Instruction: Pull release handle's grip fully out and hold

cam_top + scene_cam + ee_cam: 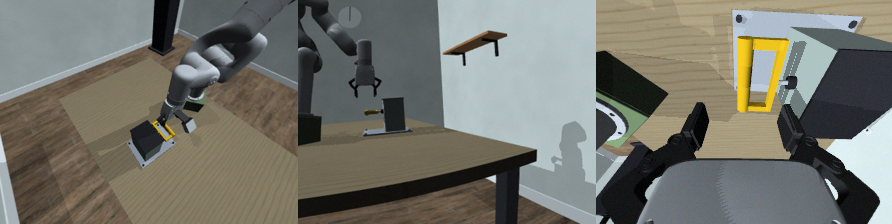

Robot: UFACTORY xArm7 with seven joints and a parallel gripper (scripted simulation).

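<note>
The release handle's yellow grip is a rectangular loop that sticks out from a dark housing on a grey base plate. In the side view the grip is a level yellow bar left of the housing. In the wrist view the grip's bar lies ahead of the fingers, with the housing to its right. My gripper is open and empty. It hangs above the grip, apart from it, and points down.
The arm's dark green base stands on the table just behind the gripper. A wooden shelf hangs on the far wall. A black pillar stands beyond the table. The table's edge runs at the front.
</note>
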